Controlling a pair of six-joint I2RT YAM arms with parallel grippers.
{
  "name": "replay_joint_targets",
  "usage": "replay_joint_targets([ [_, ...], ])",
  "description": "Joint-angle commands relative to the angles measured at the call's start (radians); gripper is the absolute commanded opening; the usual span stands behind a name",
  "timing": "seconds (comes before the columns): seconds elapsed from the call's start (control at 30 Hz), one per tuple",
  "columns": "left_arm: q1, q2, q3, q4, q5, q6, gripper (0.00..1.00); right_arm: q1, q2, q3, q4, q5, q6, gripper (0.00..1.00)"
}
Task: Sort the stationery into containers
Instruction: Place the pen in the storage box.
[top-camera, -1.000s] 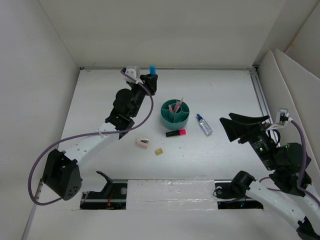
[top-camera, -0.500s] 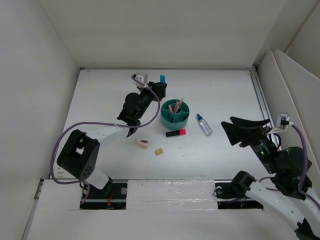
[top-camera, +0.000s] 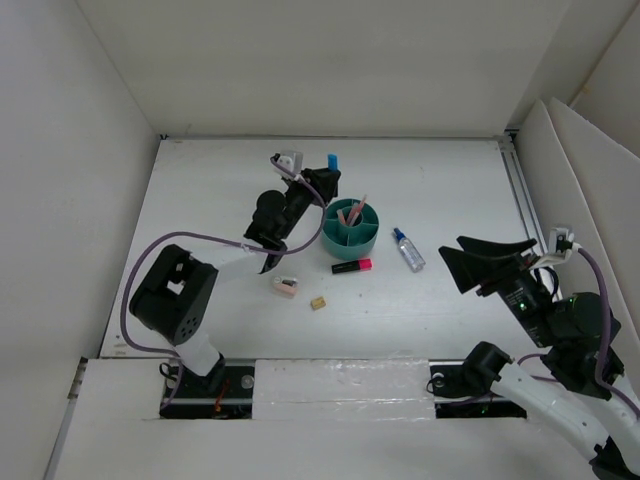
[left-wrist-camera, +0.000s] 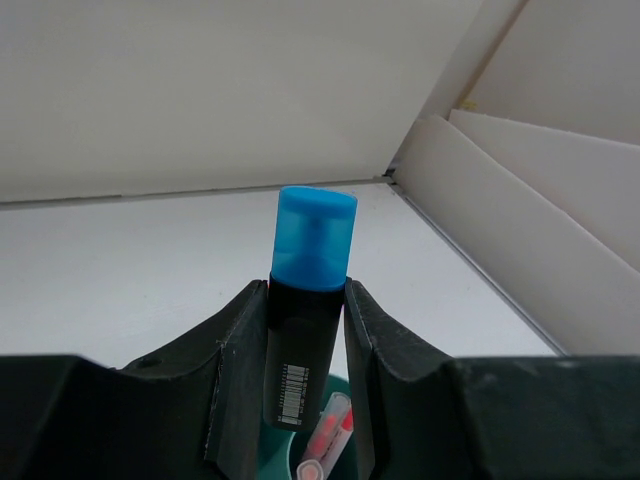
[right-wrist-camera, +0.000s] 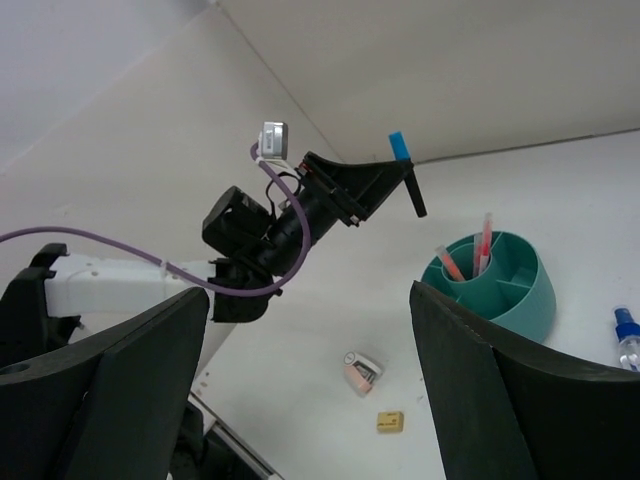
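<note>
Left gripper (top-camera: 324, 183): pinching the marker (left-wrist-camera: 305, 330), blue cap up, raised over the organizer's (top-camera: 350, 250) left-rear edge.
Right gripper (top-camera: 465, 262): spread, holding nothing, well right of organizer.
Table (top-camera: 220, 190): runs behind organizer to the back-wall edge.

The top camera is looking down from above and behind the arm bases (top-camera: 212, 385), taking in the whole table (top-camera: 450, 180). The left wrist camera is peering from close behind the blue-capped marker (left-wrist-camera: 314, 240) toward the back wall (left-wrist-camera: 200, 90). The right wrist camera is facing across from farther off, sharing that marker and the teal organizer (right-wrist-camera: 520, 300) with the top view
</note>
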Motion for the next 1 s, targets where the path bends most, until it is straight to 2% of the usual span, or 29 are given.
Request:
replay_joint_targets([
  [0.0,0.004,0.03,-0.027,0.109,0.022,-0.003,0.0,0.008,0.01,0.018,-0.002,-0.022,0.008,0.87],
  [0.97,0.022,0.186,-0.047,0.195,0.122,-0.08,0.0,0.008,0.0,0.036,-0.029,-0.04,-0.029,0.86],
])
